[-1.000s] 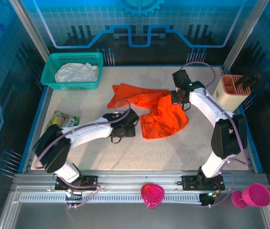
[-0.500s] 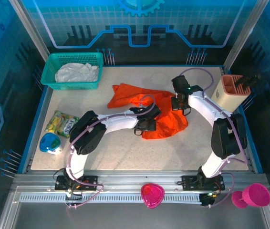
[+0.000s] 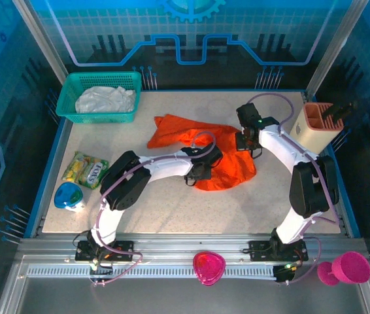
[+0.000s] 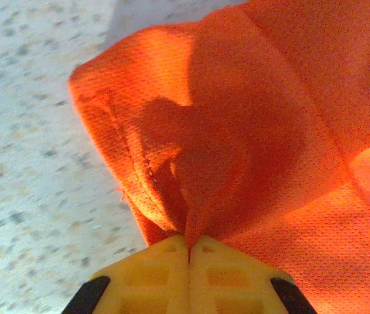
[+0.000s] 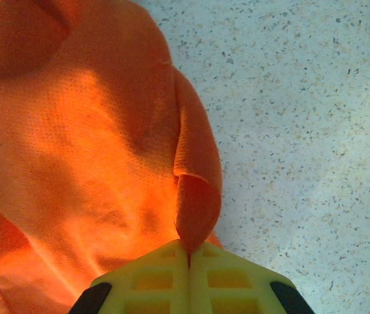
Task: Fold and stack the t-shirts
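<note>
Orange t-shirt [image 3: 234, 168] partly behind left arm [image 3: 165, 167]

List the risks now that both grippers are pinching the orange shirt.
1. The left gripper and right gripper each pinch just a small fold of the orange t-shirt; it may slip out on lifting.
2. The shirt lies crumpled, so a pinch may hold several layers, and pulling could twist it rather than spread it.
3. The beige holder stands near the right gripper; a wide pull might bump it.

— Any words or numbers you can read?
— None. The yellow-green packet [image 3: 87, 170] at the left of the top view has dark print on its face, too small to make out.
— The back wall?
— A blue gear emblem [image 3: 195, 6] at top centre, nothing legible.
</note>
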